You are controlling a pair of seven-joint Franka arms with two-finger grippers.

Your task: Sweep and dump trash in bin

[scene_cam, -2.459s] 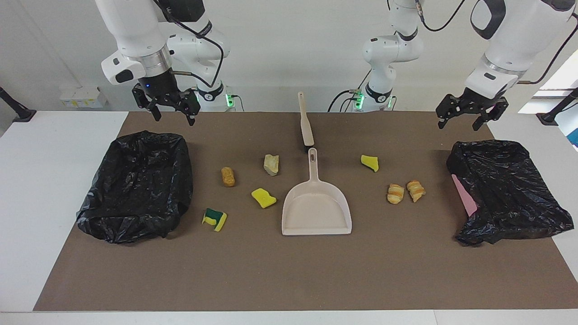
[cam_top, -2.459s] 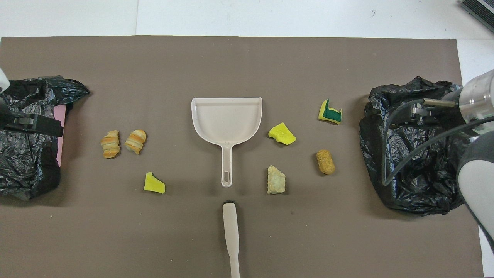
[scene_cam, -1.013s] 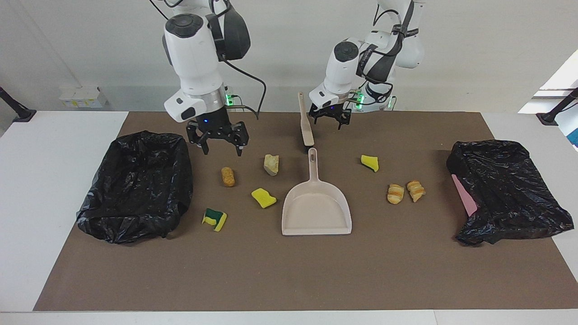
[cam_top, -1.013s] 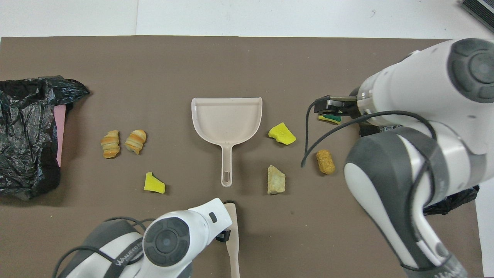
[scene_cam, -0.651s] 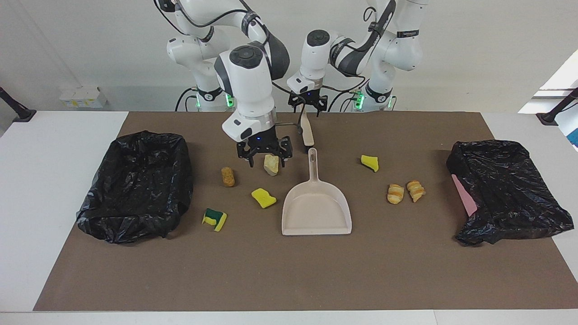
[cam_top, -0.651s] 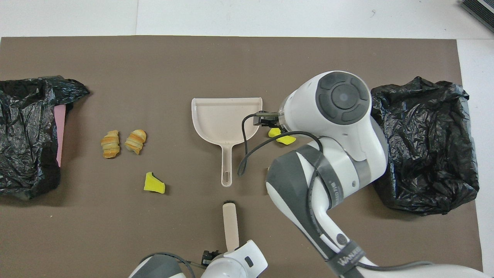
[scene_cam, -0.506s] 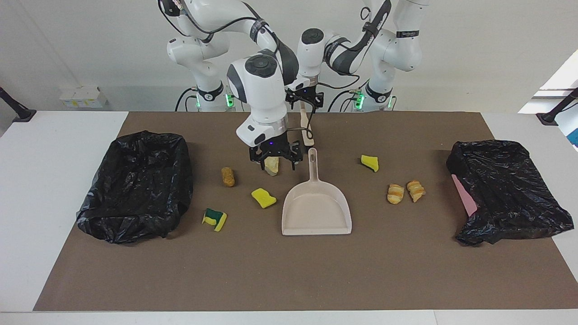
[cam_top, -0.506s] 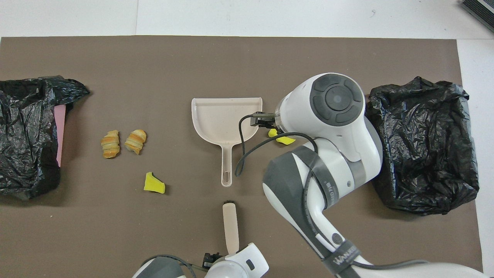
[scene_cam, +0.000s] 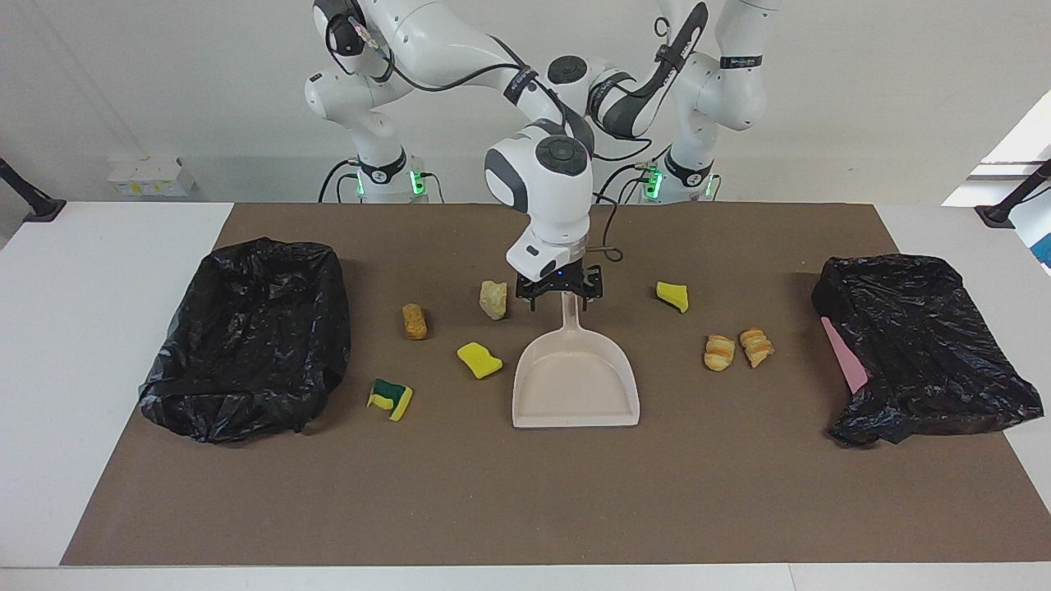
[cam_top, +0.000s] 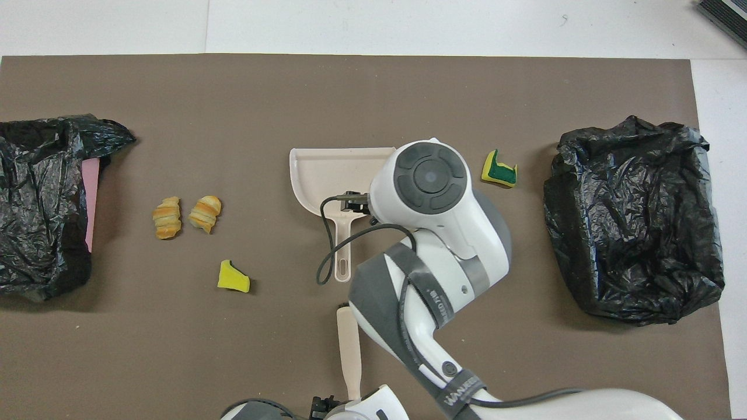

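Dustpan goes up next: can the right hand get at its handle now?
Likely yes: the right hand is open right over the handle of the dustpan, nothing between them; the nearest tan lump lies apart, toward the right arm's end.

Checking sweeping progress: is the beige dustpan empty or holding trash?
Empty: the beige plastic dustpan shows a bare tray; scraps lie on the mat around it.

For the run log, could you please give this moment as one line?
right gripper: open, astride dustpan handle; left gripper: at brush handle; trash: unswept

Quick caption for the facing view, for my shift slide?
Right gripper open over the dustpan handle, seven trash scraps loose on the brown mat between two black-bagged bins.
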